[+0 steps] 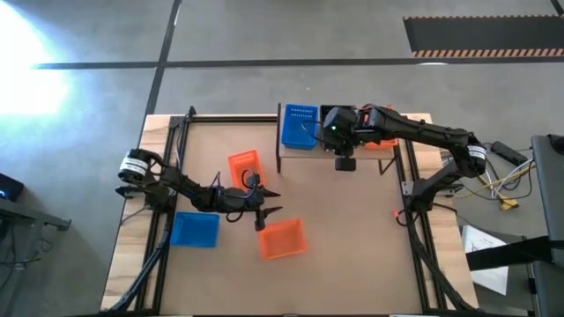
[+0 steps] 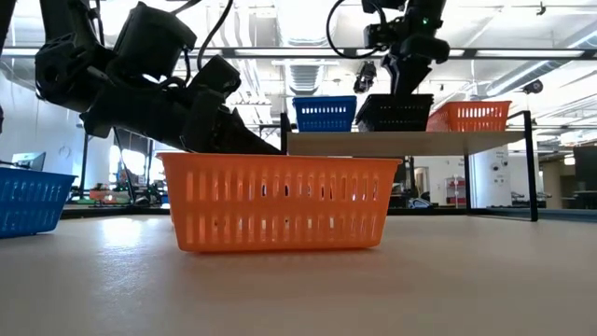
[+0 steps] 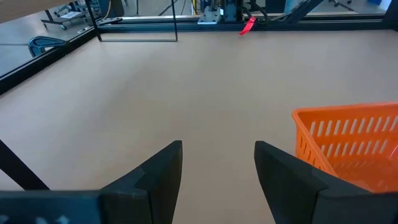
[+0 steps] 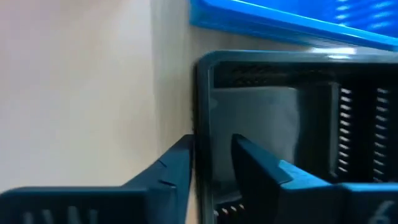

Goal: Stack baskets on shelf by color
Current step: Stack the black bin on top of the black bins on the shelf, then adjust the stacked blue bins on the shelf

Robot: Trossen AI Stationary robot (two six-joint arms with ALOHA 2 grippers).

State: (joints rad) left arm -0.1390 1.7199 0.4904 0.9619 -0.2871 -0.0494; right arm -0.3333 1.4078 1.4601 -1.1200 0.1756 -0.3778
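Right gripper (image 4: 211, 165) is open around the black basket's (image 4: 298, 124) wall on the shelf (image 2: 401, 142); left gripper (image 3: 217, 168) is hanging released just beside an orange basket (image 3: 354, 143).

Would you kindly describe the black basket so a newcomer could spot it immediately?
Find the shelf, the raised wooden plank at the table's far edge. Three baskets stand there; the black basket is the middle one, between blue and orange, with the right gripper straddling its wall.

You are looking at the shelf (image 2: 410, 142) carrying a blue basket (image 2: 325, 113), a black basket (image 2: 395, 112) and an orange basket (image 2: 469, 116). Before it, the tabletop (image 1: 352, 229) is bearing two orange baskets (image 1: 282, 239) (image 1: 244, 167) and a blue one (image 1: 195, 229).
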